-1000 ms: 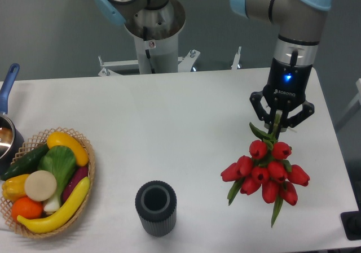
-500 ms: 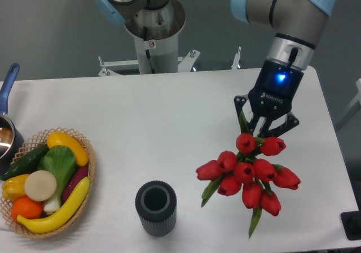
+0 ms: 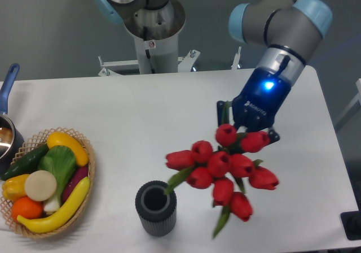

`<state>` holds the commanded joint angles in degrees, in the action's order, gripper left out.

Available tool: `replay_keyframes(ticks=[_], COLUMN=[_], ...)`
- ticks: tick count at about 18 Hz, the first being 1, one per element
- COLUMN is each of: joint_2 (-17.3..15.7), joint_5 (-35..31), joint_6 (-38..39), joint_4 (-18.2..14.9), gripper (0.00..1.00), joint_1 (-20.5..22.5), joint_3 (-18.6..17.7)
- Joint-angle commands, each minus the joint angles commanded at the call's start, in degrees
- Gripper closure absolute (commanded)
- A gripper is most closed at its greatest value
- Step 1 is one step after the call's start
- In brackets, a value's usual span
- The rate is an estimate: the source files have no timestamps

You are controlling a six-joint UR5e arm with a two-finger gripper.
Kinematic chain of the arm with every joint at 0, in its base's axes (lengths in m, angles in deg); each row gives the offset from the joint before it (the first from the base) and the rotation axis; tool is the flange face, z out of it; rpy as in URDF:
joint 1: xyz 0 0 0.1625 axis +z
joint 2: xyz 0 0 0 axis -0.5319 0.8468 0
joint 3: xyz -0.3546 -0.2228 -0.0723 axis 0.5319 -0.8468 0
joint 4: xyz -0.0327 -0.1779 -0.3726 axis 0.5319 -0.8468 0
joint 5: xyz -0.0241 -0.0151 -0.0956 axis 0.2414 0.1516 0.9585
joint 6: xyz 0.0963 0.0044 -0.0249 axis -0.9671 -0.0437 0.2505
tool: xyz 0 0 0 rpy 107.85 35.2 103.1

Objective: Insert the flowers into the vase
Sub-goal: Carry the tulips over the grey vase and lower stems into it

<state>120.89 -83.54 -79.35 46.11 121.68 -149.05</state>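
Observation:
My gripper (image 3: 243,130) is shut on the green stems of the flowers (image 3: 221,167), a bunch of red tulip buds held above the table at centre right. The buds hang down and to the left of the gripper, with green leaves trailing below. The vase (image 3: 155,207), a dark grey ribbed cylinder with a thick round rim, stands upright near the front edge. One leaf tip of the bunch reaches over the vase's right rim. The stems' ends are hidden between the fingers.
A wicker basket (image 3: 88,177) with a banana, cucumber, orange and other fruit and vegetables sits at the front left. A blue-handled pot (image 3: 7,130) stands at the left edge. The robot base (image 3: 151,26) is behind the table.
The gripper has moved left and tilted, carrying the flowers leftward toward the vase. The bunch now reaches the vase's rim. The vase and basket have not moved.

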Motion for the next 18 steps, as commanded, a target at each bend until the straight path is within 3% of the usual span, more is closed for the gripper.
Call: replay_keyframes(ticks=[13,18], joint_2=[2.82,5.01], joint_5=[2.19,2.46], joint_6=[0.7,0.88], joint_4=[0.17,0.35], gripper=[0.99,0.98], joint_1=[-5.63,-6.86], joint_3=[2.73,5.71])
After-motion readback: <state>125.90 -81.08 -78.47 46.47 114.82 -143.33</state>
